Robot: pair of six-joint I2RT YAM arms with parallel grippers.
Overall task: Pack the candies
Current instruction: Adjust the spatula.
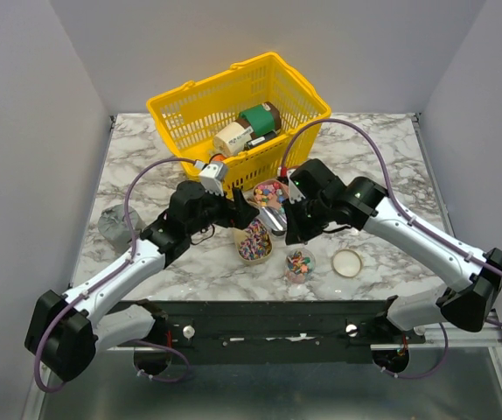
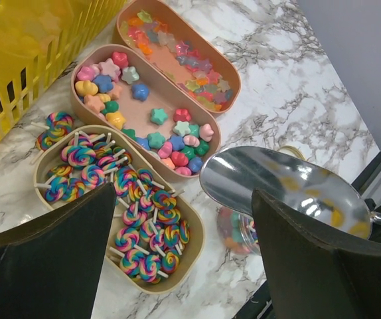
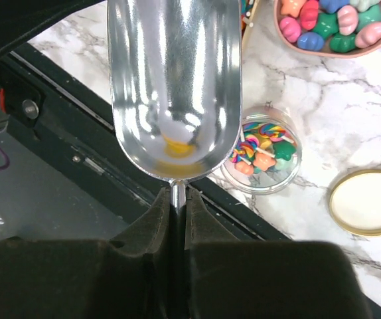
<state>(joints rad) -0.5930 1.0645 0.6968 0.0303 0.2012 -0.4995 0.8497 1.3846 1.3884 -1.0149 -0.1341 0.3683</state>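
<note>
The yellow basket (image 1: 238, 101) stood at the back left with its bottles and cans; it had no part in this job. My left gripper (image 2: 184, 189) hung above the near tray (image 2: 202, 229), fingers spread wide with nothing between them. I judged it was placed there to reach the swirl lollipops (image 2: 137, 206) heaped in that tray.

Beyond lay 2 more trays side by side. The middle tray (image 2: 144, 109) held opaque star and heart candies (image 2: 177, 143) around its edges, and the far tray (image 2: 177, 63) held clear star sweets.

To the right, my right gripper (image 3: 177, 196) was pressed tight on the thin handle of the metal scoop (image 3: 174, 80). The bowl pointed away from me, between the trays and the jar (image 3: 265, 156). A yellow patch showed in the bowl; I could not tell whether it was a sweet or a reflection.

The jar stood open just beside the scoop, holding lollipops and stars and mostly full. Its lid (image 3: 366, 201) lay flat further right, apart from the jar, so the mouth stayed free for filling.
</note>
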